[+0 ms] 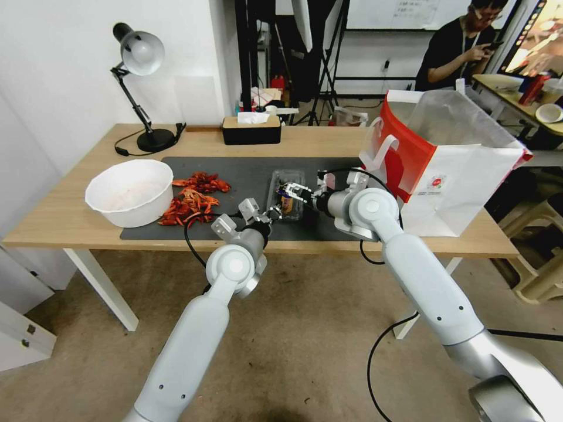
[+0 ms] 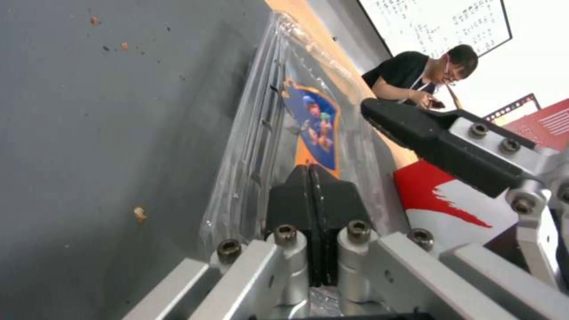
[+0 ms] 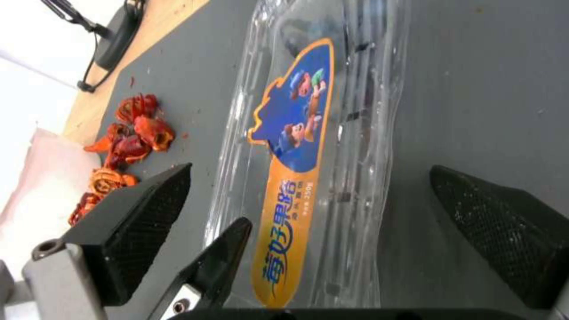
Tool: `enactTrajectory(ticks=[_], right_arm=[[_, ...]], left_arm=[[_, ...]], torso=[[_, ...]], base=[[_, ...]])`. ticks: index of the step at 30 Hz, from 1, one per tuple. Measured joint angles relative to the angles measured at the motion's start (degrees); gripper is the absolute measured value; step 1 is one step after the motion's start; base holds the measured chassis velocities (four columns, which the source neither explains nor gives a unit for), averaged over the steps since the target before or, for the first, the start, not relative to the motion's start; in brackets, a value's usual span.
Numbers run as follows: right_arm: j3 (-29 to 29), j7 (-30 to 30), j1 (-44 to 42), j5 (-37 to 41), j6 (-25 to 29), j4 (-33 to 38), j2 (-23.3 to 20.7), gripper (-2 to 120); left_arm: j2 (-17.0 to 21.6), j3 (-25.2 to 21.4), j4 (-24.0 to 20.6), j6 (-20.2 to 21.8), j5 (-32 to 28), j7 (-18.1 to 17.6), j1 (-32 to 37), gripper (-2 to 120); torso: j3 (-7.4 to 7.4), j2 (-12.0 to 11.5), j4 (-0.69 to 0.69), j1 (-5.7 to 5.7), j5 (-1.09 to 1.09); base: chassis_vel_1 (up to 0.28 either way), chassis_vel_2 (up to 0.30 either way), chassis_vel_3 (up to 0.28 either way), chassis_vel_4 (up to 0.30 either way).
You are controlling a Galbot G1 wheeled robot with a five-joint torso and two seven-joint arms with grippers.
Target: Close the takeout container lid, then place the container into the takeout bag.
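Observation:
The takeout container (image 1: 288, 177) is a clear clamshell lying flat on the dark mat, also seen close up (image 2: 261, 111) (image 3: 362, 133). Its lid (image 3: 296, 115) is down and carries a blue and orange label. My left gripper (image 1: 271, 215) (image 2: 309, 171) is shut at the container's near end, with thin plastic showing between its fingers. My right gripper (image 1: 291, 192) (image 3: 311, 171) hovers open just above the lid, one pad on either side of the box. The red-and-white takeout bag (image 1: 463, 176) (image 2: 438, 200) stands open at the table's right.
A white bowl (image 1: 132, 190) and a pile of red shells (image 1: 193, 199) lie on the mat (image 1: 234, 170) to the left. A black tissue box (image 1: 251, 130) and a desk lamp (image 1: 141, 58) stand at the back. The table's front edge is close below the grippers.

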Motion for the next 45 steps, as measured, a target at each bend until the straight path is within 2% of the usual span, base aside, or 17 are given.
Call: enactTrajectory(ticks=[2,4,8,10,16,17,19,23,25,27,29,35,37,38,41,42,45], right_arm=[[0.1,0.0,0.2,0.5,-0.6,-0.4,0.1,99],[0.4,0.5,0.5,1.2,-1.7,-1.1,0.4,90],[0.6,1.3,0.7,1.8,-2.5,-1.6,0.8,82],[0.6,1.7,0.7,2.1,-2.9,-1.9,0.9,70],[0.6,2.1,0.8,2.5,-3.1,-2.1,1.0,50],[0.6,2.1,0.8,2.5,-3.1,-2.1,1.0,50],[0.8,2.8,0.9,3.0,-3.1,-2.4,1.2,37],[0.9,3.2,0.9,3.1,-3.1,-2.6,1.4,26],[1.0,3.3,0.9,3.2,-3.0,-2.7,1.5,15],[1.1,3.2,0.9,3.2,-3.0,-2.8,1.5,12],[1.3,2.7,0.9,3.3,-3.0,-2.7,1.5,1],[1.7,2.0,1.0,3.5,-2.8,-2.7,1.6,0],[1.9,1.4,1.0,3.5,-2.6,-2.8,1.8,0],[1.9,1.4,1.0,3.5,-2.6,-2.8,1.8,0],[2.3,0.6,1.1,3.6,-2.6,-2.9,2.1,0],[2.3,0.6,1.1,3.6,-2.6,-2.9,2.1,0],[2.4,-0.6,1.1,3.5,-2.5,-3.0,2.2,0]], left_arm=[[0.0,0.0,0.0,0.0,-0.1,-0.1,0.0,0],[0.1,-0.1,-0.1,0.0,-0.3,-0.1,0.0,0],[0.1,-0.2,-0.1,0.0,-0.3,-0.1,-0.1,0],[0.2,-0.3,-0.2,-0.1,-0.4,-0.1,0.0,0],[0.4,-0.7,-0.4,-0.1,-0.7,-0.1,0.1,0],[0.4,-0.7,-0.4,-0.1,-0.7,-0.1,0.1,0],[0.5,-0.9,-0.5,-0.1,-0.8,-0.1,0.1,0],[0.5,-1.0,-0.6,-0.1,-0.9,-0.1,0.1,0],[0.5,-1.1,-0.8,-0.1,-0.9,-0.1,0.3,0],[0.5,-1.2,-1.0,-0.1,-1.0,-0.1,0.4,0],[0.7,-1.8,-1.9,-0.2,-1.0,0.0,0.8,0],[2.0,-3.9,-4.4,-0.5,-0.1,0.9,2.3,0],[3.8,-5.3,-6.4,-1.1,4.6,3.1,4.2,0],[3.8,-5.3,-6.4,-1.1,4.6,3.1,4.2,0],[7.4,-6.8,-9.0,-3.2,16.4,8.4,8.9,0],[7.4,-6.8,-9.0,-3.2,16.4,8.4,8.9,0],[10.3,-8.5,-10.3,-8.0,28.4,14.0,14.7,13]], torso=[[0.0,0.0,0.0,0.0,0.0],[-0.01,0.0,0.0,0.0,0.0],[-0.01,0.0,0.0,0.0,0.0],[-0.01,0.0,0.0,0.0,0.0],[0.0,0.0,0.01,0.0,0.0],[0.0,0.0,0.01,0.0,0.0],[-0.01,0.0,0.0,0.0,0.0],[0.0,0.0,0.0,0.0,0.0],[-0.01,0.0,0.0,0.0,0.0],[-0.01,0.0,0.0,0.0,0.0],[-0.01,0.0,0.0,0.0,0.0],[0.0,0.0,0.0,0.0,0.0],[0.0,0.0,-0.01,0.0,0.0],[0.0,0.0,-0.01,0.0,0.0],[0.0,0.0,0.0,0.0,0.01],[0.0,0.0,0.0,0.0,0.01],[0.0,0.0,0.01,0.0,-0.01]], base=[[0.0,0.0,0.0,0.0],[0.0,0.0,0.0,0.0],[0.0,0.0,0.0,0.0],[0.0,0.0,0.0,0.0],[0.0,0.0,0.0,0.0],[0.0,0.0,0.0,0.0],[0.0,0.0,0.0,0.0],[0.0,0.0,0.0,0.0],[0.0,0.0,0.0,0.0],[0.0,0.0,0.0,0.0],[0.0,0.0,0.0,0.0],[0.0,0.0,0.0,0.0],[0.0,0.0,0.0,0.0],[0.0,0.0,0.0,0.0],[0.0,0.0,0.0,0.0],[0.0,0.0,0.0,0.0],[0.0,0.0,0.0,0.0]])
